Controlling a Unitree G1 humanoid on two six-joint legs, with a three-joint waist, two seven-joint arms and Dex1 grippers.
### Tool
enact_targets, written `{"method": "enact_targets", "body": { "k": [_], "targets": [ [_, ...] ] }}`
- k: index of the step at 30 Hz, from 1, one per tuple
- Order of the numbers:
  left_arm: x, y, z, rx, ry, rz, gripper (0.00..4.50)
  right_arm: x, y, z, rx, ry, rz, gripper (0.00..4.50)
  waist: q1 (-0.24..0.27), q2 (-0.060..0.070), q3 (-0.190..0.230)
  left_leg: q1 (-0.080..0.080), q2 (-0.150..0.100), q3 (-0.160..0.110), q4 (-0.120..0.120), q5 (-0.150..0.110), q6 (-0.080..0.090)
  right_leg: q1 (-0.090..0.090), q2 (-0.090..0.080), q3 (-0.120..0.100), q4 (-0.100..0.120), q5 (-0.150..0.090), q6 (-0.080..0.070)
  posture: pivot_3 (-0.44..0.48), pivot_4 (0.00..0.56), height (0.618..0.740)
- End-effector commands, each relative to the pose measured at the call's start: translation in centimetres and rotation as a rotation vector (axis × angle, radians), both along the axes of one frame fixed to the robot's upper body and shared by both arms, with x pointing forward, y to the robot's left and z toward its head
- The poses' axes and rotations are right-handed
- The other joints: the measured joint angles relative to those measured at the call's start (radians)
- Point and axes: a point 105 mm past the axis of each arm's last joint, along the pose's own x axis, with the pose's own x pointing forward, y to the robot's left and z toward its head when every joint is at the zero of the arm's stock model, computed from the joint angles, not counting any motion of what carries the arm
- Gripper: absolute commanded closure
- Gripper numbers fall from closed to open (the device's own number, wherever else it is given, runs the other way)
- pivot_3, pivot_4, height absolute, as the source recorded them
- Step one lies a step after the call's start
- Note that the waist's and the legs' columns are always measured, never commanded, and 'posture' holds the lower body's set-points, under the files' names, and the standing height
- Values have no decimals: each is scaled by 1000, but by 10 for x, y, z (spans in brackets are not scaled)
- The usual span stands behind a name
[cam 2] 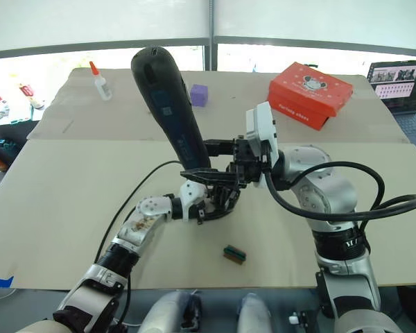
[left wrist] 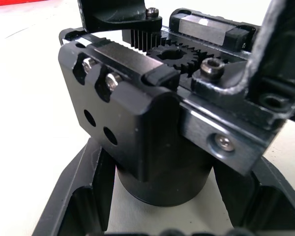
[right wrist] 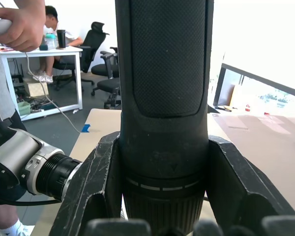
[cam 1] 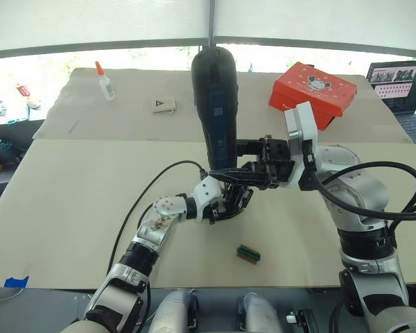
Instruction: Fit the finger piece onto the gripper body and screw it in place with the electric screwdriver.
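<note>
Our right gripper clamps the electric screwdriver, upright, bit pointing down. Directly beneath it our left gripper grips the gripper body by its round base. A green-and-dark block lies just beside us.

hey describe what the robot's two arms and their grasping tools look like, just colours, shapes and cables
Both arms are built from rounded silver-grey and white segments joined by black ribbed rings. The left tool and right tool each have two black fingers with a rough, worn surface. The right tool sits on a white block. Thick black cables loop beside each arm.
</note>
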Motion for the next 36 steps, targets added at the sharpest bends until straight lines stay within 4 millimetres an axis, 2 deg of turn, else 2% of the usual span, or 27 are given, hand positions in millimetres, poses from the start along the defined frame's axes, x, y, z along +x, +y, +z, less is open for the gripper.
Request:
{"method": "enact_targets", "body": {
  "k": [1, 36],
  "targets": [
    [-1, -4, 14, -43, -37, -10, 2166, -5, -2, 12, 34, -66, 9, 2561, 0, 0, 0, 0, 0, 0, 0, 0, 0, 0, 0, 0, 0, 0, 0, 0, 150, 740],
    [-2, -4, 14, -40, -40, -12, 2166, -5, -2, 14, 22, -103, 19, 2561, 0, 0, 0, 0, 0, 0, 0, 0, 0, 0, 0, 0, 0, 0, 0, 0, 150, 740]
  ]
}}
